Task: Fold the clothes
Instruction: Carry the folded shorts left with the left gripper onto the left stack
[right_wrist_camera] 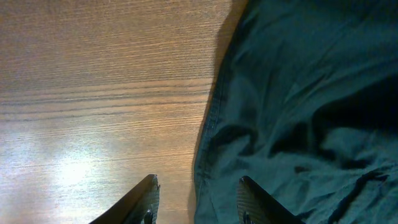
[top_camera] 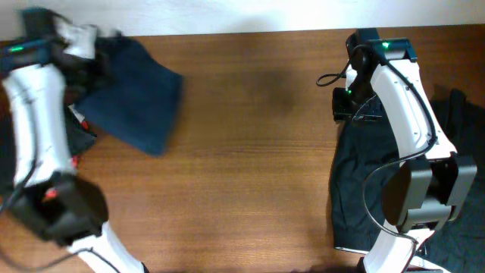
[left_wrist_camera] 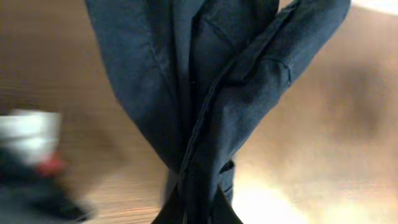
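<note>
A: Where is the first pair of shorts point(top_camera: 136, 91)?

B: Bunched between the left gripper's point(top_camera: 89, 42) fingers point(left_wrist_camera: 217, 208). From there it spreads out ahead of them, over the table's point(top_camera: 258, 136) far left corner.

A: And the second pair of shorts point(top_camera: 355, 189)?

B: On the table under the right gripper point(right_wrist_camera: 198, 186), running from it back toward that arm's base. Its edge passes between the fingers: cloth under one, bare table under the other.

A: The two pairs?

B: Well apart, bare table between them.

Overhead looks straight down; wrist views close, facing table point(right_wrist_camera: 93, 93).
</note>
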